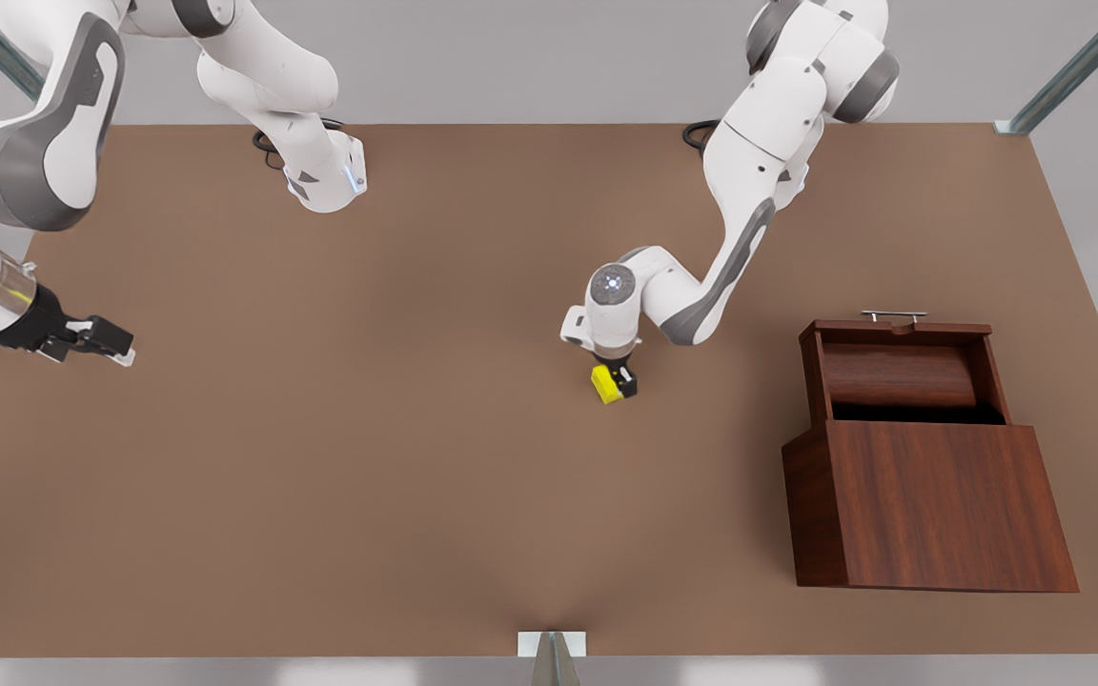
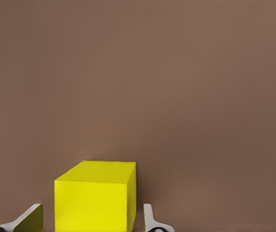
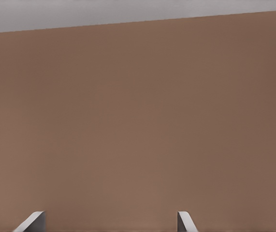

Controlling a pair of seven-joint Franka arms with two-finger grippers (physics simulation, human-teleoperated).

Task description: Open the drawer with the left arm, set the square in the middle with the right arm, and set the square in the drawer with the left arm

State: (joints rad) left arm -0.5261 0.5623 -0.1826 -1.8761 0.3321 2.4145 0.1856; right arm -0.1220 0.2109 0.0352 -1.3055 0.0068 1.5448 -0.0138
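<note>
Square (image 1: pixel 608 383), the yellow cube, sits on the tabletop (image 1: pixel 396 457) mid-scene, left of the pulled-out drawer (image 1: pixel 902 367). Left gripper (image 1: pixel 621 381) straddles it, fingers (image 2: pixel 150 220) parted with gaps either side, not yet clamped. Right gripper (image 1: pixel 101 338) waits at the far left with fingers spread, holding nothing. Judged step: the final pickup; next comes closing, lifting, and carrying rightward into the drawer.

You are looking at a simulated robot test cell, not a lived-in room: a plain brown worktop (image 1: pixel 396 457) under blank grey walls, metal frame struts (image 1: pixel 1073 71) at the corners, and two white arms (image 1: pixel 759 171) mounted along its far edge.
</note>
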